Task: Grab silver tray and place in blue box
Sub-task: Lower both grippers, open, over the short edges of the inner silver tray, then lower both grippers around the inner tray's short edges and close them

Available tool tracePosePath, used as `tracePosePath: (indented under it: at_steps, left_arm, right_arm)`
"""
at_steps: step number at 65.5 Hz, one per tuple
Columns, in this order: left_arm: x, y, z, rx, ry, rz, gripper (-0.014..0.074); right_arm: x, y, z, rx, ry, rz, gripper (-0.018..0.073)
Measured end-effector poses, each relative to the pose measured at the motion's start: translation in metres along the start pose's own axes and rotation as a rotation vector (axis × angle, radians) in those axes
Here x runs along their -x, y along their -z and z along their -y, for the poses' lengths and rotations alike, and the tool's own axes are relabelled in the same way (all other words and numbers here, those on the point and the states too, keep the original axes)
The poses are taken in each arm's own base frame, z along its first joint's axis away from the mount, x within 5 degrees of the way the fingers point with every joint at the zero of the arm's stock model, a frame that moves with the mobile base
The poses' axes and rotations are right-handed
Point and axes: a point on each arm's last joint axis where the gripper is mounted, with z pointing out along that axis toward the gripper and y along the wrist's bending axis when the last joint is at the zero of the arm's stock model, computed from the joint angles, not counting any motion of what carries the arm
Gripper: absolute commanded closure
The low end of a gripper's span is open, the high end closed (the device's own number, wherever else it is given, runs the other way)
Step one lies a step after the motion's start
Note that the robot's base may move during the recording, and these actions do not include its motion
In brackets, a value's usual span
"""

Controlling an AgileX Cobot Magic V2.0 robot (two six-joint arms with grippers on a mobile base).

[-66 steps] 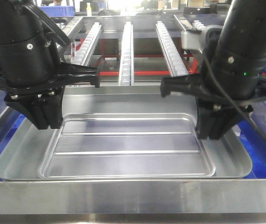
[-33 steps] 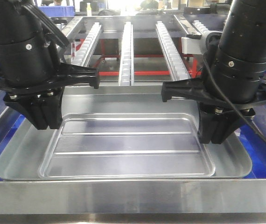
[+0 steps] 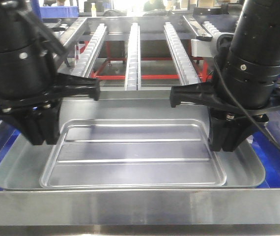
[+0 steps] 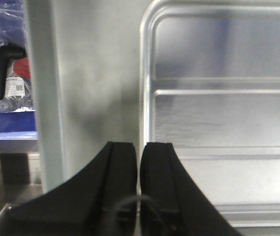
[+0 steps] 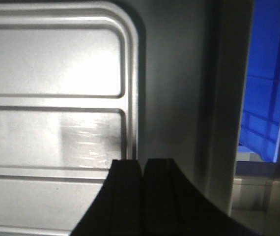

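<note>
Since the frame half a second before, the left gripper [image 3: 41, 136] has been carried outward toward the left side of the scene and a little lower, while the right gripper [image 3: 224, 145] is found where it was. Between the two, the large shallow rectangular matte-silver metal tray [image 3: 132, 150] is laid flat and level, with its long side toward the camera and its two long raised ridges running across the recessed centre panel. Each gripper is set over one short end of the tray, at the curved edge where the sloped rim meets the recessed panel. In both wrist views the black fingers are seen drawn together, with only a thin slit left between them, and that slit is lined up with the panel's edge; whether any metal is pinched there cannot be told. A ribbed blue plastic box wall [image 5: 265, 73] is seen just beyond the tray's right rim, but whether the tray is seated inside it cannot be made out. A brushed steel bar [image 3: 140, 206] is stretched across the foreground just beside the near rim. Behind the tray, three silver roller rails [image 3: 132, 54] are run away over a red frame [image 3: 145, 76]. A black lever handle [image 4: 5, 69] is seen lying to the left, well apart from the tray.
</note>
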Motion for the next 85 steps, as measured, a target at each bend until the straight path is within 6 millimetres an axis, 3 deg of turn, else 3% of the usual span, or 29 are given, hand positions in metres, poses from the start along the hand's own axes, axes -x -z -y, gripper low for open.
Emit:
tracePosePath:
  at_steps: [48, 69, 74, 81, 85]
  left_arm:
    - [0.005, 0.002, -0.003, -0.055, 0.024, 0.065, 0.0582]
    - [0.008, -0.011, 0.0, -0.011, 0.027, 0.001, 0.058]
    - [0.01, -0.008, 0.001, -0.002, 0.021, -0.005, 0.0512]
    - [0.012, -0.006, 0.002, -0.002, 0.017, -0.002, 0.0287]
    - [0.012, -0.006, 0.002, -0.001, 0.02, -0.006, 0.0248]
  right_arm:
    - [0.0, 0.0, 0.0, -0.003, -0.002, -0.004, 0.0503]
    - [0.0, 0.0, 0.0, -0.003, -0.002, -0.004, 0.0469]
    - [0.0, 0.0, 0.0, -0.003, -0.002, -0.004, 0.0391]
    - [0.0, 0.0, 0.0, -0.003, -0.002, -0.004, 0.0231]
    - [0.0, 0.0, 0.0, -0.003, -0.002, -0.004, 0.0183]
